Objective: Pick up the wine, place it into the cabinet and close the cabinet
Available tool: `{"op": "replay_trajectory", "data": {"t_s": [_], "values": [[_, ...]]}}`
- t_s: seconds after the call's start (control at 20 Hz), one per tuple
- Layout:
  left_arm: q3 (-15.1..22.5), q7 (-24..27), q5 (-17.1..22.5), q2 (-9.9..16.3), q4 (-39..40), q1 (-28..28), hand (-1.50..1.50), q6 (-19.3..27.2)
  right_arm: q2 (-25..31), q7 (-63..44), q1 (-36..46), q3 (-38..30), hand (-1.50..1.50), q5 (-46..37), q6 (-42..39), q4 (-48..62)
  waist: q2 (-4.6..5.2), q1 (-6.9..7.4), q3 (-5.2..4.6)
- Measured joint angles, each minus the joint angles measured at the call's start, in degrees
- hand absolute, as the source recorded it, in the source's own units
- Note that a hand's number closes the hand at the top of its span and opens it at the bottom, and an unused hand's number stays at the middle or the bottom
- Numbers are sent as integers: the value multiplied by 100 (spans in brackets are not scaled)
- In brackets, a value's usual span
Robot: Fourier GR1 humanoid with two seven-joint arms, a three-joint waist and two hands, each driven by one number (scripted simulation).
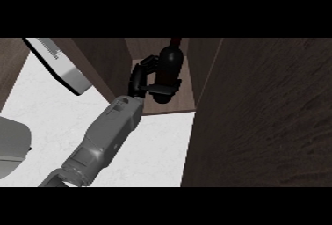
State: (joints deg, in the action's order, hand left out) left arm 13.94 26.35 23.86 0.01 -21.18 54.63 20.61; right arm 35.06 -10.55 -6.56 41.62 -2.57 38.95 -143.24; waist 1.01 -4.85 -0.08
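Note:
A dark wine bottle (172,59) stands upright inside the open wooden cabinet (189,94), neck pointing to the top of the view. My left hand (150,83) reaches in from the lower left and is curled round the bottle's lower body, its base showing below the fingers. Whether the bottle rests on the cabinet floor (174,109) I cannot tell. The cabinet's door (259,118) stands open, filling the right side of the view. My right hand does not show.
The white marbled counter (156,149) lies below the cabinet. A white box-like object (65,70) leans at the upper left beside the cabinet's side wall (103,61). A pale rounded object (12,147) sits at the left edge.

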Motion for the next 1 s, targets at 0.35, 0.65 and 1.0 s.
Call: {"op": "replay_trajectory", "data": {"t_s": [0.35, 0.65, 1.0], "values": [[-368, 61, 164, 28, 675, 447, 150, -69, 19, 286, -186, 59, -150, 55, -66, 12, 36, -68, 2], [-530, 238, 155, 103, 1059, 728, 150, 91, 26, 418, -254, 133, -150, 98, -140, 19, 72, -143, -1], [-524, 400, 2, 301, 1405, 983, -150, 335, 34, 585, -282, 171, -150, 142, -240, 30, 99, -205, -2]]}}
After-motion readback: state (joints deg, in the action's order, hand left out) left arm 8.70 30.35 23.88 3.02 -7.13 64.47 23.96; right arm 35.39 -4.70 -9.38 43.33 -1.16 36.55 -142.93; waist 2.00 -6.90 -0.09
